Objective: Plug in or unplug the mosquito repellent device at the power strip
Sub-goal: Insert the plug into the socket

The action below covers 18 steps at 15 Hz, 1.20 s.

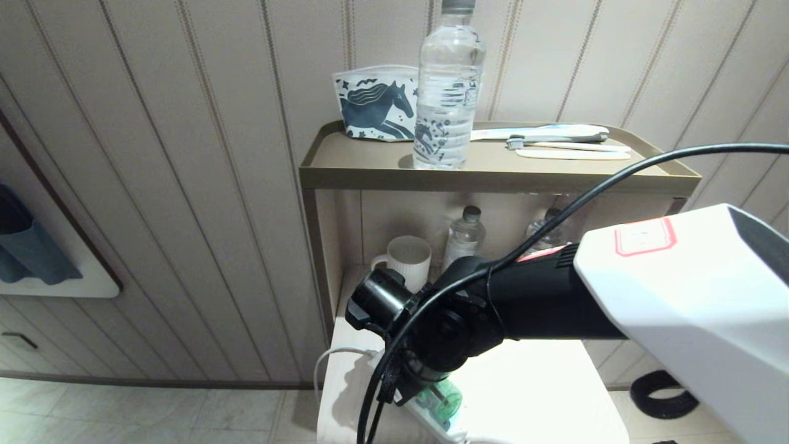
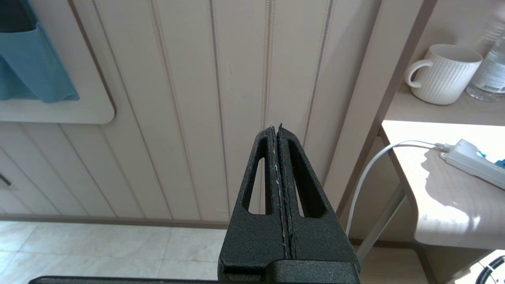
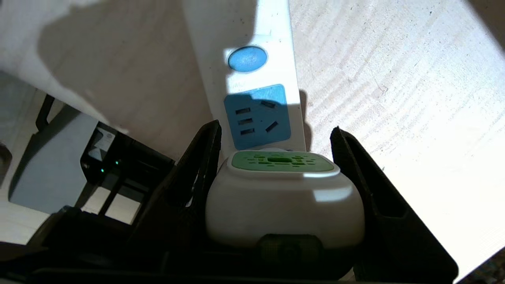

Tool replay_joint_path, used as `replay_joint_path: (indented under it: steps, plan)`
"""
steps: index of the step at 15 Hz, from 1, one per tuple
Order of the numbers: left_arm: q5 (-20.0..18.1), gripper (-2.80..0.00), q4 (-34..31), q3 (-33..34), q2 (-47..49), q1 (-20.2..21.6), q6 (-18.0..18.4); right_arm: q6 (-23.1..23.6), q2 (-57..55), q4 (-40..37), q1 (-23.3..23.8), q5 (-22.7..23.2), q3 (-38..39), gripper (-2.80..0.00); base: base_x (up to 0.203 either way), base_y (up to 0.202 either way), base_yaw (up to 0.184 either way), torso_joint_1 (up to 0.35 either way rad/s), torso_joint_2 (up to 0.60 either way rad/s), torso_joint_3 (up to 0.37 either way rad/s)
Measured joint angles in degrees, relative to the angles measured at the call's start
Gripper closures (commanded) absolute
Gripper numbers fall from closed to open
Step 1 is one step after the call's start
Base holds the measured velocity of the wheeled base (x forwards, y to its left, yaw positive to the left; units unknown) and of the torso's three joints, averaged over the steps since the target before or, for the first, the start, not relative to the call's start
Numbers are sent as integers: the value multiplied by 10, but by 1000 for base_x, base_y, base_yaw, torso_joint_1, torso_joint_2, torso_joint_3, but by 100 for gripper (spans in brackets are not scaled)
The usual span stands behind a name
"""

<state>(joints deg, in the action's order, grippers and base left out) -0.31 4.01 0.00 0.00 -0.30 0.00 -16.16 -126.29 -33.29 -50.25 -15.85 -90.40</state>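
- Mosquito repellent device [image 3: 282, 197] sits low in the centre of the right wrist view, between the two dark fingers of the right gripper [image 3: 276, 157]; its white rounded body fills the gap, green oval mark facing up the frame toward the power strip [image 3: 252, 39]; in the head view its green bottle shows at bottom centre, just under the black wrist.
- Right claw stands about half spread, one finger at each flank of the body; it looks clamped on the device, though the exact contact is in shadow; whether the prongs are in a socket cannot be told.
- Handling, as a judgement: a light, stiff plastic shell, smooth and so somewhat slippery; the liquid bottle is the fragile part; best taken across the broad white sides, as now, and moved straight along the prongs, not twisted.
- Left gripper [image 2: 278, 130] hangs parked at centre frame in its own view, facing the panelled wall, fingers pressed together and empty.
- Counts: one device; one power strip with one blue switch [image 3: 247, 59] and one uncovered blue socket panel [image 3: 258, 116] in the right wrist view; three clear water bottles, one mug [image 1: 404, 259] and one horse-print pouch [image 1: 376, 103] on the shelf unit in the head view.
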Motion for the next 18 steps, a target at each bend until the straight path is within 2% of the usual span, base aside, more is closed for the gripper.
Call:
replay_joint_path:
  steps: [6,14,18]
  plan:
    - [0,0,0,0,0,0,0,-29,24,10,1,0,14,0,0,0,0,0,0,0]
    - [0,0,0,0,0,0,-1,-33,83,15,-2,-14,79,0,0,0,0,0,0,0]
    - [0,0,0,0,0,0,0,-62,83,49,-2,-15,99,0,0,0,0,0,0,0]
